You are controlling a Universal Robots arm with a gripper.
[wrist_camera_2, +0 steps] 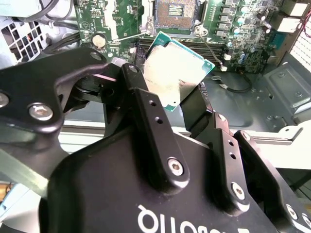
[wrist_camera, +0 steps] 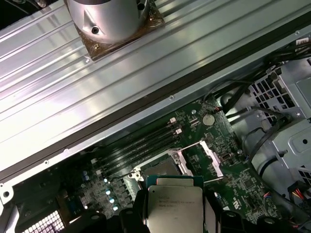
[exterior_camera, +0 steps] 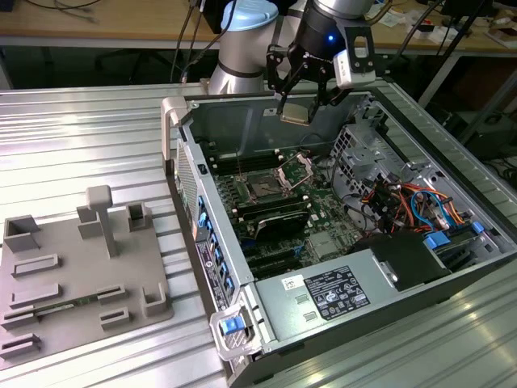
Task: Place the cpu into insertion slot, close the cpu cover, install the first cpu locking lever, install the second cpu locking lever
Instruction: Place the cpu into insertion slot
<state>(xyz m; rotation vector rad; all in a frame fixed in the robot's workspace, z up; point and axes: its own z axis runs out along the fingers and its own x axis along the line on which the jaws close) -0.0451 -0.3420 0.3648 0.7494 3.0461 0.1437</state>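
The ribbed metal desk (exterior_camera: 81, 137) carries an open computer case (exterior_camera: 208, 234) with its motherboard (exterior_camera: 327, 212) exposed. The tool (exterior_camera: 297, 107) hangs over the case's far end. On the board, the cpu cover (exterior_camera: 297, 167) stands raised beside the bare insertion slot (exterior_camera: 265, 186). The tool's fingers (wrist_camera_2: 138, 90) clamp the cpu (wrist_camera_2: 175, 73), holding it in the air above the board.

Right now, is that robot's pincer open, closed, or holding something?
The pincer: closed, holding the small flat square silvery chip by its edges.
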